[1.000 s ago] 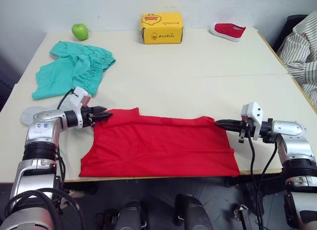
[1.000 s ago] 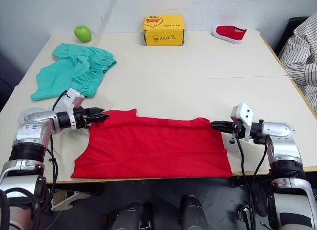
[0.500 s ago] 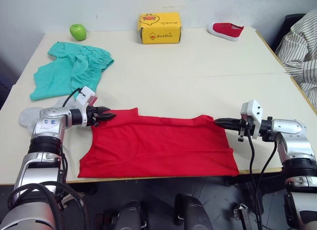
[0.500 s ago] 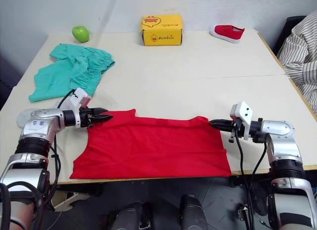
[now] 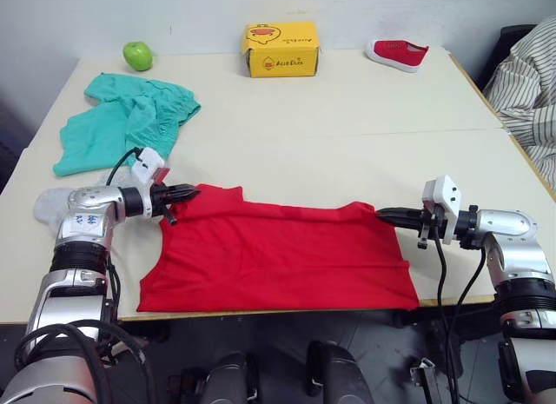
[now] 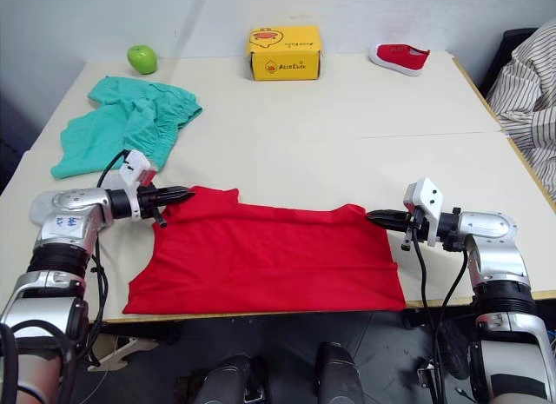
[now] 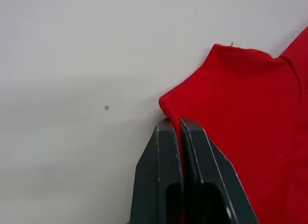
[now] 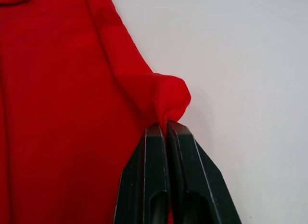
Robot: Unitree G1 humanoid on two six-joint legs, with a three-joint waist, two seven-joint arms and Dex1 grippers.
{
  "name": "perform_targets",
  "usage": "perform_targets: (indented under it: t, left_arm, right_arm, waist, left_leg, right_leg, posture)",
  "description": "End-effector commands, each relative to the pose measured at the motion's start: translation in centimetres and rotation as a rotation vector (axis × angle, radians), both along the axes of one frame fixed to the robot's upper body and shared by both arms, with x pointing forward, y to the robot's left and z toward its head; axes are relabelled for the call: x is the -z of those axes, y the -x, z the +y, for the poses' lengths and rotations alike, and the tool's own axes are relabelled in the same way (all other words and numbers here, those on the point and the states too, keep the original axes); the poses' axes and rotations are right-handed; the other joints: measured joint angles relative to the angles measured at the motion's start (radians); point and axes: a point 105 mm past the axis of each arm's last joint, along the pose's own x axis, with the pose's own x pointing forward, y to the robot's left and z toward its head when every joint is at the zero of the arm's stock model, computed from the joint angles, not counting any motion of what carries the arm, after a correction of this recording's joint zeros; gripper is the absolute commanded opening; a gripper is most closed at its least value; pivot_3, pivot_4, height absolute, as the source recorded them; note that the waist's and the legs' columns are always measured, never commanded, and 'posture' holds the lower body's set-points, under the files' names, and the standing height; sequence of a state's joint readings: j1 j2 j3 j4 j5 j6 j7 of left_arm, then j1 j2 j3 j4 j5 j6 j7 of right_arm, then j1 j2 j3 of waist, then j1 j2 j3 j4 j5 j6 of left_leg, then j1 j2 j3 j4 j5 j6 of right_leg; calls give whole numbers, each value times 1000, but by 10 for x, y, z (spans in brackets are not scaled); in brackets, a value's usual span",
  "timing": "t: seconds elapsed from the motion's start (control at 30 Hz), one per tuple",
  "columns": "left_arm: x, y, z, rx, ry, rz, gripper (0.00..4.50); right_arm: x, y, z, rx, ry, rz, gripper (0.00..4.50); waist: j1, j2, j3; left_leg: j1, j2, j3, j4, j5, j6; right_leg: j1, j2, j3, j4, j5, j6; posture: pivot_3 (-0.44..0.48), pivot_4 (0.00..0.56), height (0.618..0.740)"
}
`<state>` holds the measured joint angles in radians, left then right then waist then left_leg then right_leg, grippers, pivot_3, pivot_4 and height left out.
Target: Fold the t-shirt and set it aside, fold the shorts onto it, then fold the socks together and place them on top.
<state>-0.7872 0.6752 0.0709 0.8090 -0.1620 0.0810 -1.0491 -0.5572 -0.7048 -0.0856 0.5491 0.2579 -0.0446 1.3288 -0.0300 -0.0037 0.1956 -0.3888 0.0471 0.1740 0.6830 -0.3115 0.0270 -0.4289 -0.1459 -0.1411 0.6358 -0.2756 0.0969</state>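
The red t-shirt (image 5: 278, 256) lies flat along the table's front edge. My left gripper (image 5: 193, 192) is shut on its far left corner, and the left wrist view shows the cloth pinched between the closed fingers (image 7: 159, 151). At the far right corner my right gripper (image 5: 382, 215) is likewise shut on a bunched bit of t-shirt (image 8: 168, 96). The teal shorts (image 5: 122, 126) lie crumpled at the back left. A light grey sock (image 5: 45, 204) peeks out beside my left forearm, partly hidden.
A green apple (image 5: 136, 55), a yellow box (image 5: 280, 49) and a small red shoe (image 5: 398, 54) stand along the table's (image 5: 347, 126) far edge. Striped cloth (image 5: 526, 82) hangs off to the right of the table.
My left gripper has closed on the t-shirt's left corner. The right gripper holds still.
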Motion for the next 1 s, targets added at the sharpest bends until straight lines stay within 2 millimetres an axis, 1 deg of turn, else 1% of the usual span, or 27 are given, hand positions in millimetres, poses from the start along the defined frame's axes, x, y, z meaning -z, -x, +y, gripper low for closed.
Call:
perform_targets:
  t: [0.03, 0.13, 0.2, 0.3, 0.37, 0.47, 0.57, 0.63, 0.67, 0.8, 0.93, 1.0]
  left_arm:
    - [-28, 10, 1, 78, -21, -185, 24]
    - [-34, 17, 0, 115, -31, -259, 24]
    - [-35, 23, 1, 137, -96, -331, 24]
    - [-38, 34, -2, 173, -214, -488, 24]
    - [-35, 42, -2, 197, -269, -542, 24]
    - [-21, 62, -2, 283, -434, -629, 24]
    - [-12, 73, -2, 350, -574, -708, 24]
    - [-3, 81, 0, 404, -694, -777, 24]
    - [1, 84, 0, 422, -715, -792, 24]
    - [13, 92, 1, 484, -805, -850, 24]
    - [24, 98, 6, 520, -848, -846, 24]
    - [26, 99, 9, 517, -857, -846, 24]
  right_arm:
    - [-19, 2, -1, -8, -4, -115, 0]
    - [-24, 4, -2, -4, -3, -158, 0]
    - [-29, 8, -2, 2, -6, -211, 0]
    - [-33, 15, -1, 8, 22, -331, 0]
    - [-29, 20, 0, 5, 38, -366, 0]
    - [-19, 30, -1, 8, 87, -464, 0]
    - [-12, 33, -3, 35, 108, -512, 0]
    - [0, 38, -1, 6, 160, -527, 0]
    - [5, 39, 0, -1, 198, -558, 0]
    - [21, 43, 1, -39, 282, -611, 0]
    - [26, 42, -2, -33, 314, -645, 0]
    - [30, 47, -1, -73, 327, -647, 0]
  waist:
    - [-1, 0, 0]
    - [0, 0, 0]
    - [0, 0, 0]
    - [1, 0, 0]
    - [1, 0, 0]
    - [0, 0, 0]
    - [0, 0, 0]
    - [1, 0, 0]
    - [1, 0, 0]
    - [-1, 0, 0]
    - [-3, 0, 0]
    - [-5, 0, 0]
  left_leg:
    - [0, 0, 0, 0, 0, 0]
    - [0, 0, 0, 0, 0, 0]
    - [0, 0, 0, 0, 0, 0]
    - [0, 1, 0, 0, 0, 0]
    - [0, 1, 0, 0, -1, 1]
    - [0, 1, 0, 0, -1, 2]
    - [1, 1, 0, -1, -1, 2]
    - [1, 1, 0, -1, -1, 2]
    - [1, 1, 0, -1, -1, 2]
    - [2, 1, 1, -2, -2, 3]
    - [2, 1, 1, -2, -2, 3]
    - [2, 2, 1, -2, -2, 3]
  right_leg:
    - [0, 0, 0, 0, 0, 0]
    - [0, 0, 0, 0, 0, 0]
    - [0, 0, 0, 0, 0, 0]
    - [0, -1, 0, 0, 0, 0]
    - [0, -1, 0, 0, 0, 0]
    - [0, -2, 0, 0, 0, 0]
    - [0, -2, 0, 0, 0, 0]
    - [0, -3, 0, -1, 0, 0]
    - [1, -3, 0, -5, 0, 0]
    - [1, -3, 0, -6, 0, 0]
    - [1, -3, 0, -7, 0, 0]
    - [1, -3, 0, -7, 0, 0]
  posture:
    - [0, 150, 740]
    - [0, 150, 740]
    - [0, 150, 740]
    - [0, 150, 740]
    - [0, 150, 740]
    - [0, 150, 740]
    - [0, 150, 740]
    - [0, 150, 740]
    - [0, 150, 740]
    - [0, 150, 740]
    - [0, 150, 740]
    - [0, 150, 740]
